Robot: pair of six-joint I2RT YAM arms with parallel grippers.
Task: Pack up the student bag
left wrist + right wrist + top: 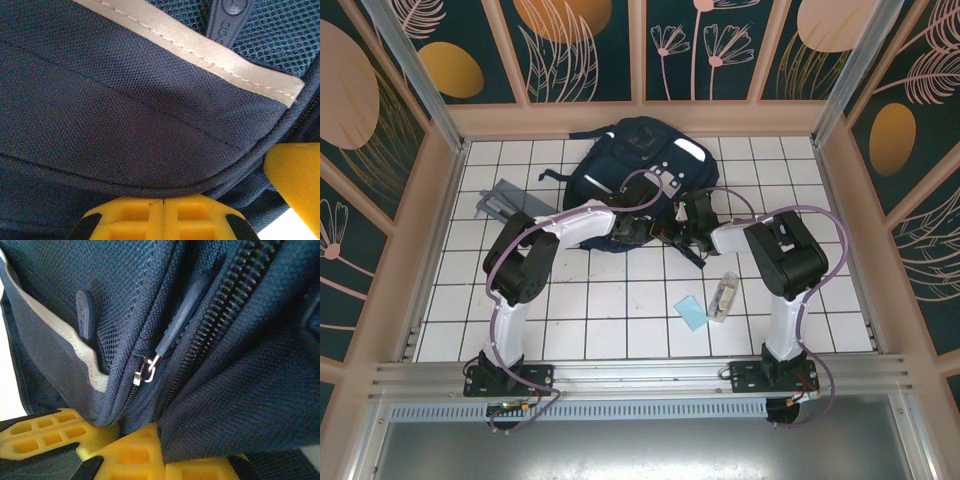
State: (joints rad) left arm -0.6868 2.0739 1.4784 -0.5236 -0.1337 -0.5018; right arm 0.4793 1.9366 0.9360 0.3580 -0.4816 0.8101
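The student bag (620, 160), navy with white reflective stripes, lies at the back middle of the tiled table. Both grippers meet at its near edge. My left gripper (640, 228) has its yellow jaws closed together (163, 201) at the bag's piped rim (150, 187), with the fabric lying over the tips. My right gripper (682, 230) is shut (167, 445) on a fold of the bag's fabric (235, 390) beside the zip. The metal zip slider (145, 372) and its rubber pull (182, 315) hang just above the right fingers.
A flat grey pouch (505, 200) lies left of the bag. A light blue card (692, 312) and a clear, elongated object (723, 296) lie on the tiles in front of the right arm. Pink-framed dark green walls enclose the table on three sides.
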